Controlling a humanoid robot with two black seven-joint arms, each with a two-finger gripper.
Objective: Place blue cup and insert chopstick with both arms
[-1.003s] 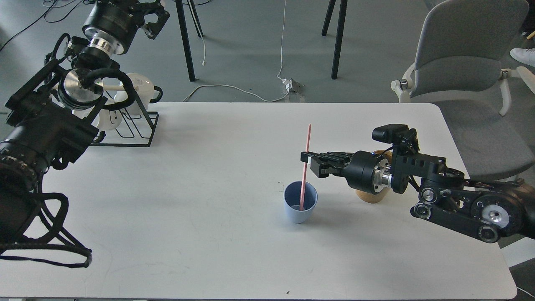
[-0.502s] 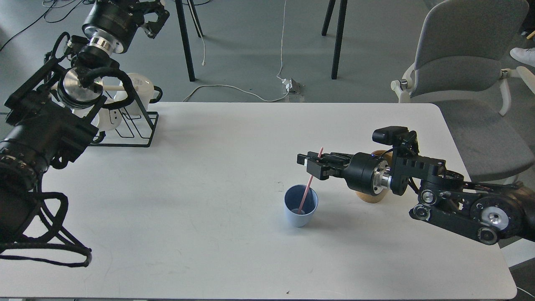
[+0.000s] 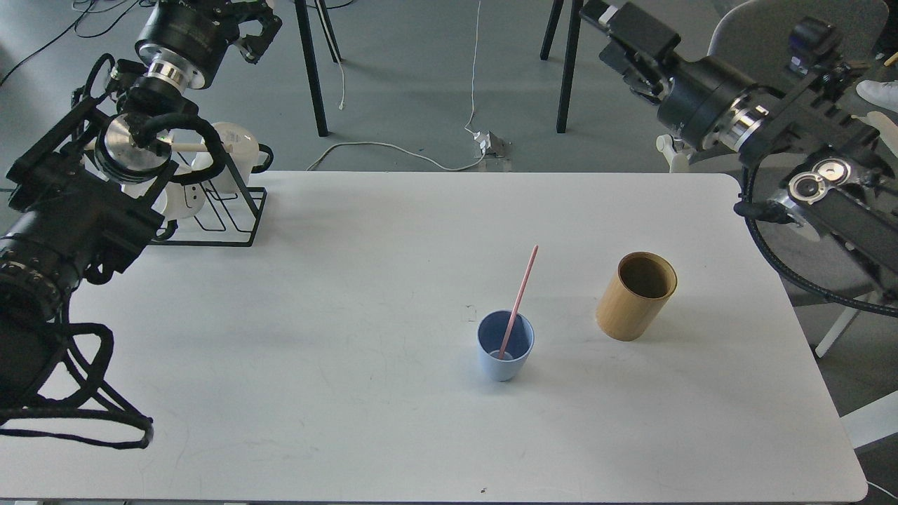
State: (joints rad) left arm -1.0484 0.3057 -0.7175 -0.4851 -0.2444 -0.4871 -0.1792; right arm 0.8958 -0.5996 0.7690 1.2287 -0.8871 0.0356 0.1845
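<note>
Chopstick (image 3: 518, 300) leans in the blue cup (image 3: 504, 346), mid-table (image 3: 351, 421), well off every edge. Both grippers, left (image 3: 247, 28) and right (image 3: 609, 17), hang beyond the far edge; can't tell how open they are.

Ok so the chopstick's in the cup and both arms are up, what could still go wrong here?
1. The chopstick only leans on the rim of the cup, with most of its length sticking out, so a knock to the table could tip it out or topple the cup.
2. The bamboo cylinder stands close to the cup's right; if the right gripper comes back down, it might hit either one.
</note>
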